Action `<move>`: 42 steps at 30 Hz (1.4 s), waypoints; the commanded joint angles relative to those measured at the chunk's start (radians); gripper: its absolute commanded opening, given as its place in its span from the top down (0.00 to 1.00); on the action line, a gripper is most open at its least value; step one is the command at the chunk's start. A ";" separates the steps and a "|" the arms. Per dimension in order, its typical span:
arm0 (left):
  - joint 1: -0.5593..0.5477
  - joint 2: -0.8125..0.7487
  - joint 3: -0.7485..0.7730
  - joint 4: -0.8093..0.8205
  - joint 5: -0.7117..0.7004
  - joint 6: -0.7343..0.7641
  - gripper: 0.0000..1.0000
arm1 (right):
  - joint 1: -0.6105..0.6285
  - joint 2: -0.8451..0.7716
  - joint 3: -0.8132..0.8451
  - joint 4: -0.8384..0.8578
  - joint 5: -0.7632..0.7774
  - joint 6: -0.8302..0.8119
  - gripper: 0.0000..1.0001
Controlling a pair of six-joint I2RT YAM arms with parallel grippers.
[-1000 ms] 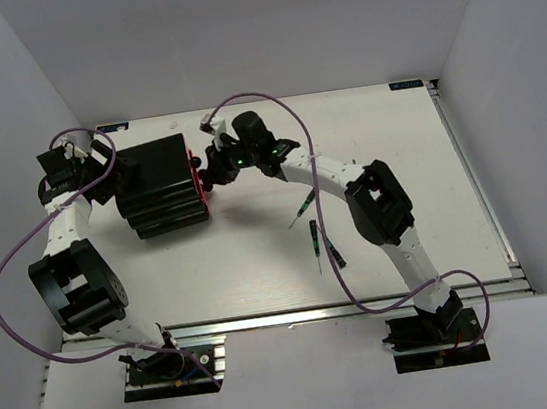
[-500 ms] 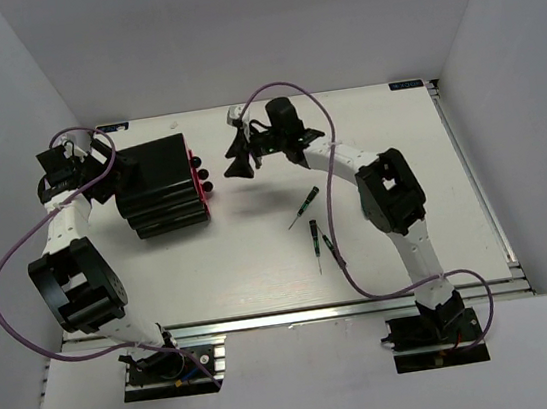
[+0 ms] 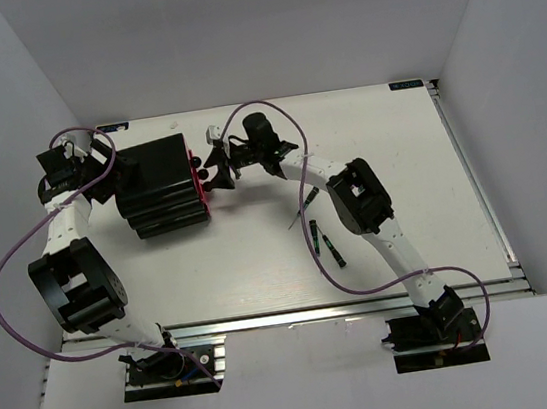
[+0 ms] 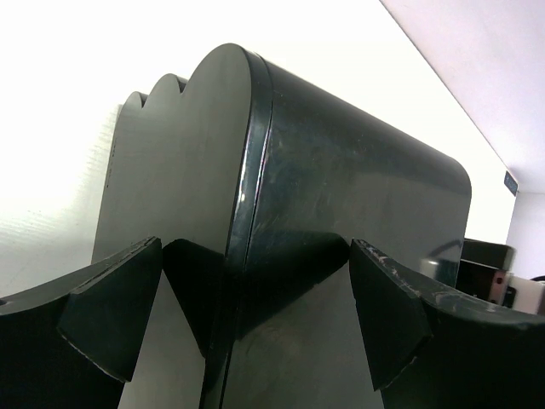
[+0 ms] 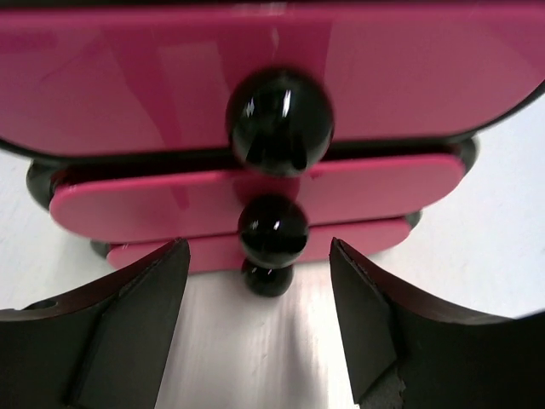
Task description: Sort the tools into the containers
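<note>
Right wrist view: with my right tool spread before the magenta-pink plastic drawers, I should centre it on the middle round black knob, clamp, then pull straight while my spread left tool braces the black cabinet.

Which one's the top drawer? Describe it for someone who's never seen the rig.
Find the small black stacked drawer cabinet at the left rear of the white table. Its front, facing the open right gripper, shows three stacked magenta-pink plastic drawers. The top drawer is farthest above the table, and its round black knob sits over the other two knobs.
</note>
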 commanded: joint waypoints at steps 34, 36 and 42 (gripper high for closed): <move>-0.027 0.040 -0.030 -0.150 -0.030 0.044 0.03 | 0.007 0.031 0.053 0.124 -0.033 0.011 0.78; -0.027 0.042 -0.028 -0.153 -0.033 0.046 0.03 | -0.001 0.003 0.020 0.137 -0.029 0.011 0.78; -0.027 0.046 -0.028 -0.155 -0.035 0.049 0.03 | -0.070 -0.051 -0.076 0.160 -0.029 0.018 0.79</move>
